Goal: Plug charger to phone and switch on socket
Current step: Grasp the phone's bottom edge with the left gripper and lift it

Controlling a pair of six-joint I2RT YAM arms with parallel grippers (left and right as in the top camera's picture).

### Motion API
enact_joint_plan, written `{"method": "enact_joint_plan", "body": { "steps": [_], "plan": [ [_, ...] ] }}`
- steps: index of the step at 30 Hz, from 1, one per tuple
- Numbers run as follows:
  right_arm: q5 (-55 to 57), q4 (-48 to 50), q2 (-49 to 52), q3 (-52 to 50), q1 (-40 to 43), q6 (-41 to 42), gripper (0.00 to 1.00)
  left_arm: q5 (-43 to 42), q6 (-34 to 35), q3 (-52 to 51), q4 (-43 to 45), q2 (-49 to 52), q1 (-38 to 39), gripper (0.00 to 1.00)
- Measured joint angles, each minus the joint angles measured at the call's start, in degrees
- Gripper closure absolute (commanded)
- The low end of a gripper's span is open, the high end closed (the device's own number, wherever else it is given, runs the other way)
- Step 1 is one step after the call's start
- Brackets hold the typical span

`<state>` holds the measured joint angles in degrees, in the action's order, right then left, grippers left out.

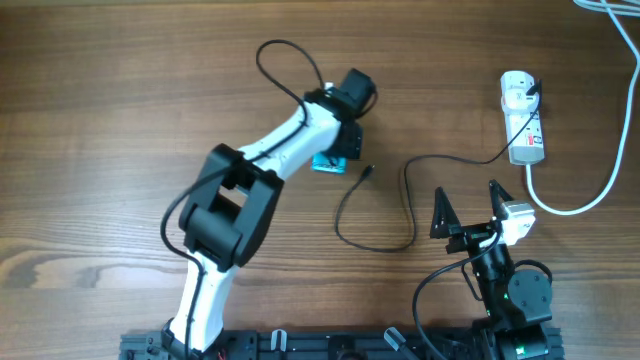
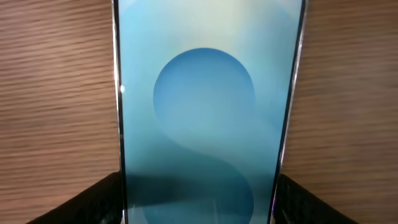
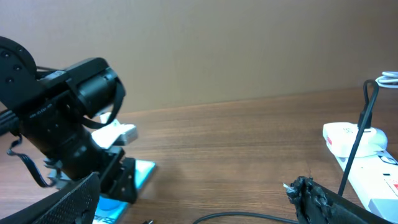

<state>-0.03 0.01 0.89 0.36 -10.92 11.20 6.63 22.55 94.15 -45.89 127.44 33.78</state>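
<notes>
The phone (image 1: 326,164), turquoise screen up, lies on the wooden table under my left gripper (image 1: 340,148). In the left wrist view the phone (image 2: 205,106) fills the space between the two fingers of the left gripper (image 2: 199,190), which press against its long edges. The charger (image 1: 410,200) runs from the socket (image 1: 524,125) in a loop, and its small plug (image 1: 368,172) lies just right of the phone. My right gripper (image 1: 467,205) is open and empty, near the loop and below the socket. The right wrist view shows the phone (image 3: 142,171), the socket (image 3: 367,155) and the right gripper (image 3: 193,193).
The socket's white lead (image 1: 622,130) curves along the right edge of the table and off the top. The left arm (image 1: 235,200) stretches diagonally from the front edge to the phone. A plain wall stands behind the table (image 3: 249,130).
</notes>
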Motion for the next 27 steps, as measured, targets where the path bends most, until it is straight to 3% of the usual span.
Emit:
{"method": "enact_joint_plan", "body": {
  "steps": [9, 13, 19, 27],
  "plan": [
    [0.0, 0.0, 0.0, 0.0, 0.0, 0.0, 0.0, -5.35, 0.48, 0.09, -8.39, -0.37, -14.56, 0.22],
    [0.0, 0.0, 0.0, 0.0, 0.0, 0.0, 0.0, -5.29, 0.48, 0.09, -8.52, -0.37, -15.08, 0.21],
    [0.0, 0.0, 0.0, 0.0, 0.0, 0.0, 0.0, -3.52, 0.55, -0.17, -8.63, -0.59, -14.34, 0.0],
    [0.0, 0.0, 0.0, 0.0, 0.0, 0.0, 0.0, -3.58, 0.48, -0.35, -7.8, -0.66, -14.27, 0.0]
  ]
}}
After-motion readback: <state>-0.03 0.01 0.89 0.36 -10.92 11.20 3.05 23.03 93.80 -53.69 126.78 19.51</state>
